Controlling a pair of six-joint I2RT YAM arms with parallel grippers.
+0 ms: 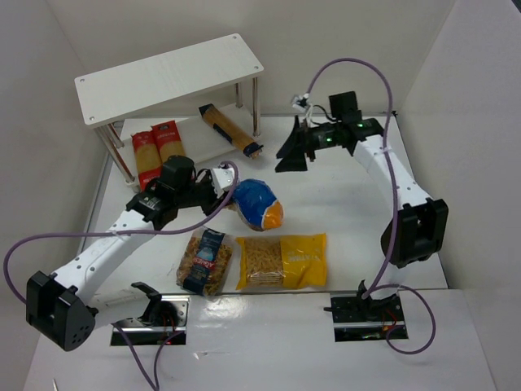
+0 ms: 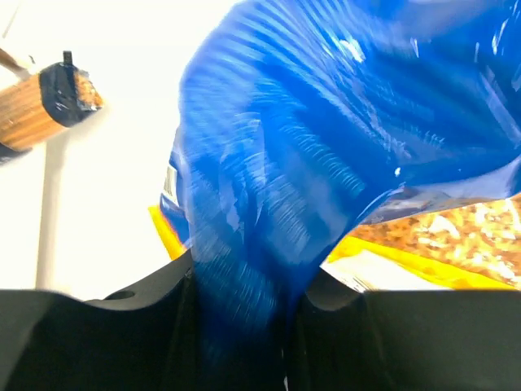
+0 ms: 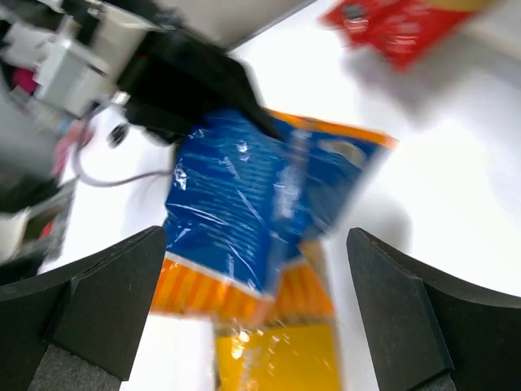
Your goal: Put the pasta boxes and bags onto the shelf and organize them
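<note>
My left gripper (image 1: pixel 224 181) is shut on the top of the blue-orange bag (image 1: pixel 258 204) and holds it above the table; the blue film fills the left wrist view (image 2: pixel 326 147). It also shows in the right wrist view (image 3: pixel 244 212). My right gripper (image 1: pixel 291 153) is open and empty, hanging right of the white shelf (image 1: pixel 163 77). Two red spaghetti packs (image 1: pixel 156 151) lie on the lower board at left. The brown-orange spaghetti pack (image 1: pixel 230 130) lies aslant there, its end past the edge. The yellow bag (image 1: pixel 281 261) and the fusilli bag (image 1: pixel 204 261) lie on the table.
White walls close in the table on the left, back and right. The shelf's thin metal posts (image 1: pixel 256 106) stand at its corners. A purple cable (image 1: pixel 350 69) loops above the right arm. The arm bases (image 1: pixel 362 314) sit at the near edge.
</note>
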